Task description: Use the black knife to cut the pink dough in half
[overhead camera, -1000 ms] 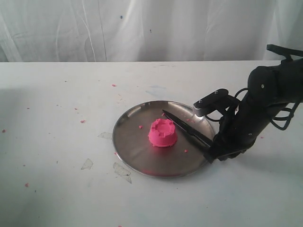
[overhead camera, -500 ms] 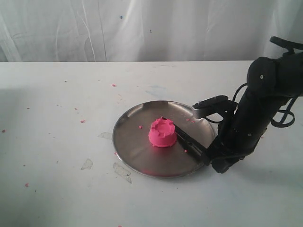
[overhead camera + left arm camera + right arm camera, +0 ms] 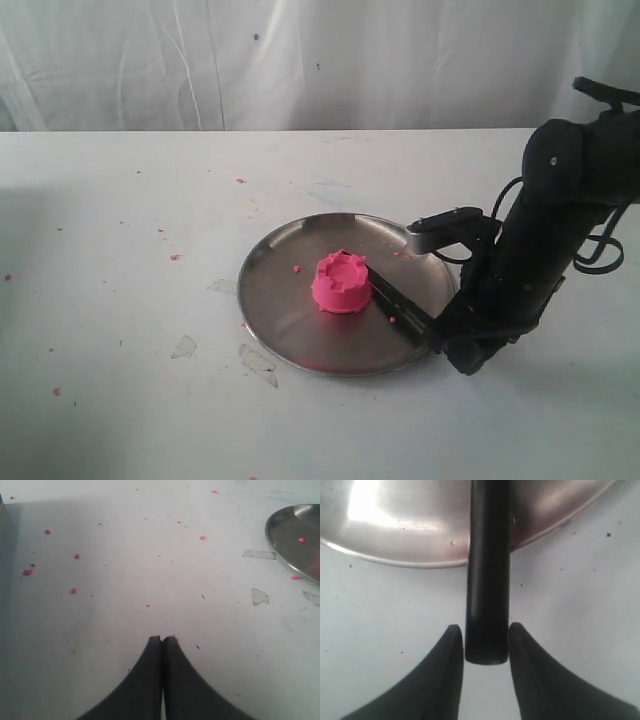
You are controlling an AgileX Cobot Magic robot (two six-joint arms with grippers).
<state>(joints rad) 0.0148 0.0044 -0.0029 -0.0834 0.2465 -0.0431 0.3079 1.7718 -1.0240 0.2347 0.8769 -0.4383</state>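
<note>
The pink dough [image 3: 342,282], a cup-shaped lump with a notched top, stands whole near the middle of the steel plate [image 3: 285,305]. The black knife [image 3: 400,303] lies low across the plate's right half, its blade reaching the dough's right side. My right gripper [image 3: 441,336] is at the plate's right rim. In the right wrist view the right gripper [image 3: 485,629] is shut on the end of the knife's handle [image 3: 487,580], which runs out over the plate [image 3: 410,535]. The left gripper [image 3: 162,638] is shut and empty above bare table, out of the exterior view.
Tiny pink crumbs [image 3: 76,556] are scattered over the white table, and tape scraps [image 3: 257,358] lie off the plate's left front. The plate's edge [image 3: 292,540] shows in the left wrist view. A white curtain [image 3: 300,60] backs the table.
The right arm has swung the knife a little toward the plate's front. The blade has come from behind the dough to its right side. The dough has shifted slightly left.
</note>
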